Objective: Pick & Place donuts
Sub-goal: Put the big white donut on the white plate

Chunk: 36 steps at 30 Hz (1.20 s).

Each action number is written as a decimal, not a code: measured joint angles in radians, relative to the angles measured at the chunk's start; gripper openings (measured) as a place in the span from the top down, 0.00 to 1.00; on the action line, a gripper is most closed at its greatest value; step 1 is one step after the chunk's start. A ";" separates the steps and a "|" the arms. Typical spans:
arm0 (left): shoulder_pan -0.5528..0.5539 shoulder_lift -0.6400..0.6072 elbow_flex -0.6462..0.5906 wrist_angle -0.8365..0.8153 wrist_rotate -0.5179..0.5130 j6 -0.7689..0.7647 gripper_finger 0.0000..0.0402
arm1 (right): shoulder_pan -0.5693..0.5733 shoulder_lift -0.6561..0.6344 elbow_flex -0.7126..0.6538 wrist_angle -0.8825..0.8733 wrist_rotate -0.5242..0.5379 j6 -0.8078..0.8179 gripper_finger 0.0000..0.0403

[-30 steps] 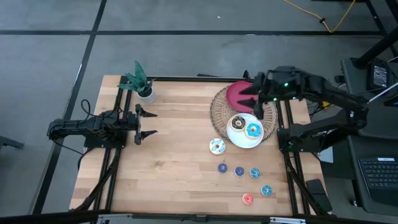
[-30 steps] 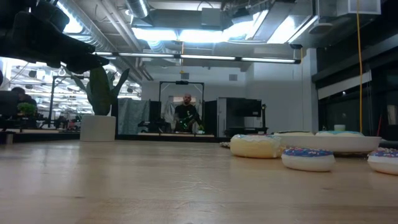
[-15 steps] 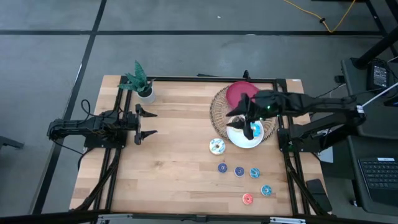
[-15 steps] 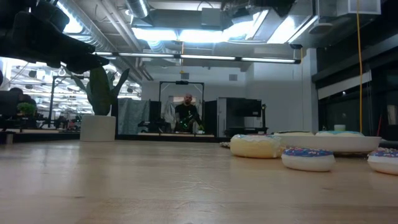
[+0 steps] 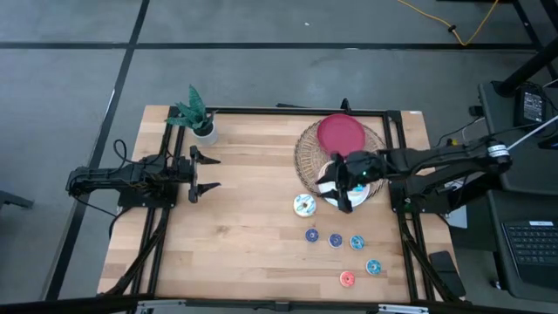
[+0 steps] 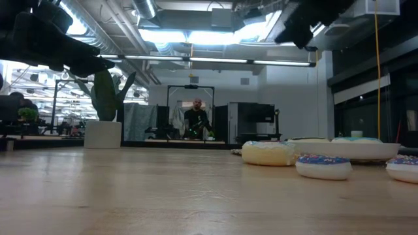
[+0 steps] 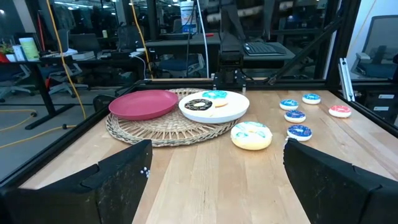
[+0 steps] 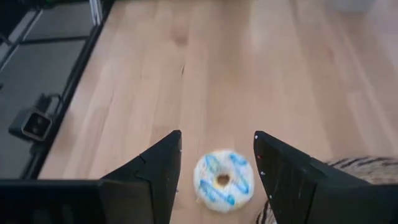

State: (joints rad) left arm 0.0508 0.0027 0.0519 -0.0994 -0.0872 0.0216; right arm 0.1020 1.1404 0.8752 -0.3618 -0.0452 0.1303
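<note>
Bench [image 5: 244, 235]: pale wood planks, smooth, rectangular, framed by dark rails. The left half and the near left corner lie bare, giving wide room for movement; the goods crowd the right half.

Near right corner: one red-pink small donut [image 5: 347, 279] close to the near edge, with a blue small donut [image 5: 373, 267] just beside it.

Further in, a row of three blue small donuts [image 5: 335, 239], flat rings with sprinkled icing, near each other but apart.

Mid right: white-iced donut [image 5: 303, 205], larger, plump, blue-streaked, lying flat on bare wood just beside the mat's rim.

Right jaws [image 5: 338, 185]: hanging over the near-left rim of the white plate [image 5: 361, 200], fingers parted, nothing between them; in the right wrist view the white-iced donut [image 8: 222, 179] shows in the gap below.

White plate: round, glossy, on the woven mat [image 5: 307, 153]; it carries the dark chocolate donut [image 7: 199, 104] and the blue-iced donut [image 7: 214, 95], side by side.

Woven mat: round, coarse wicker, near the far right corner.

Red plate [image 5: 340, 133]: round, matte, on the mat's far side.

Left jaws [image 5: 202, 172]: at the left edge, mid-length, spread wide and empty, waiting.

Far left corner: small potted plant [image 5: 195, 113], green leaves, white pot.
</note>
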 joint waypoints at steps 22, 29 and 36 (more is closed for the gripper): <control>0.000 0.000 0.000 0.000 0.000 0.000 0.12 | 0.043 0.005 -0.310 0.194 0.019 0.022 0.50; 0.000 0.000 0.000 0.000 0.000 0.000 0.12 | 0.079 0.005 -0.376 0.227 0.019 0.021 0.50; 0.000 0.000 0.000 0.000 0.000 0.000 0.12 | 0.125 0.005 -0.418 0.245 0.028 -0.005 0.50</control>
State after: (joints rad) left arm 0.0507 0.0025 0.0517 -0.0994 -0.0873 0.0216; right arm 0.2269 1.1458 0.4568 -0.1167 -0.0174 0.1258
